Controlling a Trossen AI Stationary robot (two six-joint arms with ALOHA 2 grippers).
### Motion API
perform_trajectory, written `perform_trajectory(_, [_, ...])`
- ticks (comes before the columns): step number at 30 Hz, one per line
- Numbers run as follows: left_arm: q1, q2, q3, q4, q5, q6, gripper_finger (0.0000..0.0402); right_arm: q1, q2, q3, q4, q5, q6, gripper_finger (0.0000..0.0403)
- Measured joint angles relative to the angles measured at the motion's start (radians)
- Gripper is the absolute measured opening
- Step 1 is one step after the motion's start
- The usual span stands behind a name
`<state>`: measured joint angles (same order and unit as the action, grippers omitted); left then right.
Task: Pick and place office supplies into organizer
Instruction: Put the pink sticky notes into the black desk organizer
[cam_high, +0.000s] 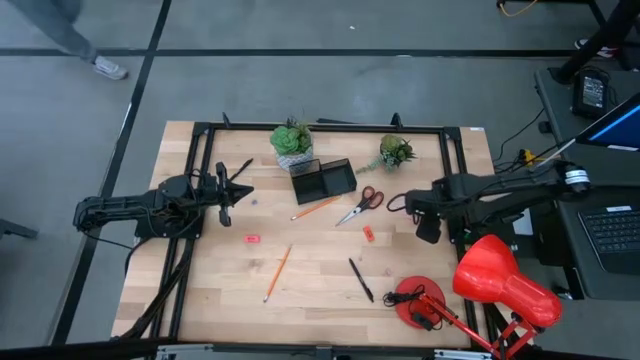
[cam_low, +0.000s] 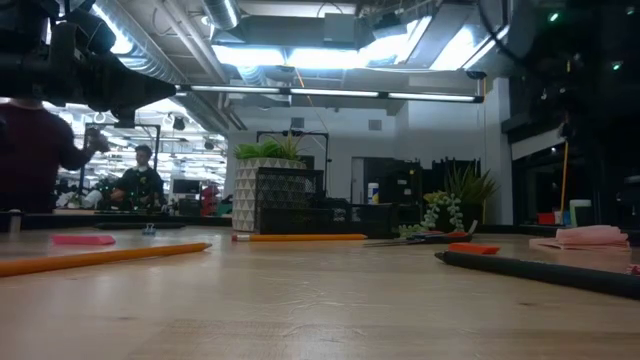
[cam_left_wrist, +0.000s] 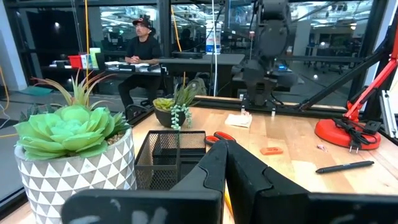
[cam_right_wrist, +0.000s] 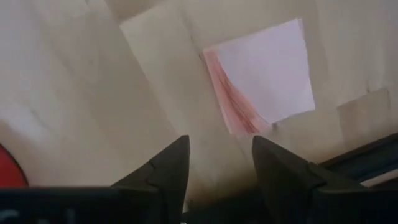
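A: Looking at the right gripper (cam_high: 427, 228) first. Open or shut?

B: Part open, with a clear gap between the two fingers (cam_right_wrist: 168, 165) and nothing in it. Hanging at right of centre in the high view, just left of the table's right rail.

A: And the pad (cam_right_wrist: 264, 74)?

B: Lying flat on the wood, past the fingertips in the right wrist view, not touched. Also seen at the far right edge of the low view. Hidden under the arm in the high view.

A: Now the left gripper (cam_high: 228, 190).

B: Shut tight, fingers (cam_left_wrist: 249, 174) pressed together, holding nothing. Parked at left of centre in the high view, close to some of the supplies.

A: Where to find the organizer (cam_high: 323, 180)?

B: Upper middle of the high view, between the two plants (cam_high: 292, 143), just beside the left one. Can't tell about anything inside.

A: And everything else?

B: All loose on the table (cam_high: 200, 290).
- Scissors (cam_high: 360, 205): just right of the organizer, slightly lower.
- One pencil (cam_high: 315, 208): just below the organizer, near the scissors.
- Second pencil (cam_high: 277, 273): lower middle, slanted.
- Pen (cam_high: 360, 279): lower middle, right of that pencil.
- One eraser (cam_high: 252, 239): left of centre.
- Other eraser (cam_high: 368, 233): below the scissors.
- Lamp (cam_high: 505, 280): lower right corner.
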<state>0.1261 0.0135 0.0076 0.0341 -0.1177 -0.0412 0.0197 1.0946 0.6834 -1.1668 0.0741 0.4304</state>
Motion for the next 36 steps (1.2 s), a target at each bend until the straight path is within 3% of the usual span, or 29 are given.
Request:
perform_trajectory(9, [0.0, 0.0, 0.0, 0.0, 0.0, -0.002, 0.0004, -0.107, 0.081, 0.0, -0.01, -0.002, -0.148, 0.0177])
perform_trajectory(21, [0.0, 0.0, 0.0, 0.0, 0.0, -0.002, 0.0004, -0.233, 0.086, 0.0, 0.04, -0.098, -0.229, 0.0177])
perform_trajectory(36, [0.0, 0.0, 0.0, 0.0, 0.0, -0.009, 0.0004, -0.26, 0.292, 0.005, 0.052, -0.097, -0.259, 0.0177])
